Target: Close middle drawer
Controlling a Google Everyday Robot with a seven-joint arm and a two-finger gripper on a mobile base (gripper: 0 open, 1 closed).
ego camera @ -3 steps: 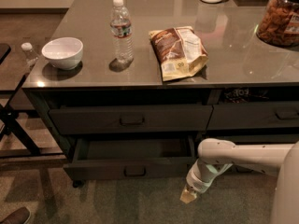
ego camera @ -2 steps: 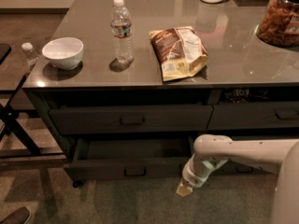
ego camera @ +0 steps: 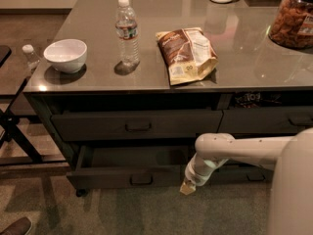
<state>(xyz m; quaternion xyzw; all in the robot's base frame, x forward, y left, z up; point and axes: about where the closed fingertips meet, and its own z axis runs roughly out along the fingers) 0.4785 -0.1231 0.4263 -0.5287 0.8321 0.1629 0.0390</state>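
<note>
On the grey countertop (ego camera: pixel 244 67), left to right, rest one white round bowl (ego camera: pixel 65 55), one clear plastic water bottle (ego camera: pixel 127 31), one brown-and-white snack bag (ego camera: pixel 188 53) lying flat and one clear jar of brown snacks (ego camera: pixel 293 18); a second, smaller capped bottle (ego camera: pixel 30 57) stands off the counter at far left. Below, the middle drawer (ego camera: pixel 107 177), wide, shallow and dark grey with one bar handle (ego camera: pixel 142 179), projects from the cabinet beneath the one taller-fronted drawer (ego camera: pixel 88 125), which sits flush. The white arm's gripper (ego camera: pixel 188 186) hangs tip-down just beside the right end of the projecting front, apparently placed to push it inward; whether it is open or closed cannot be determined.
</note>
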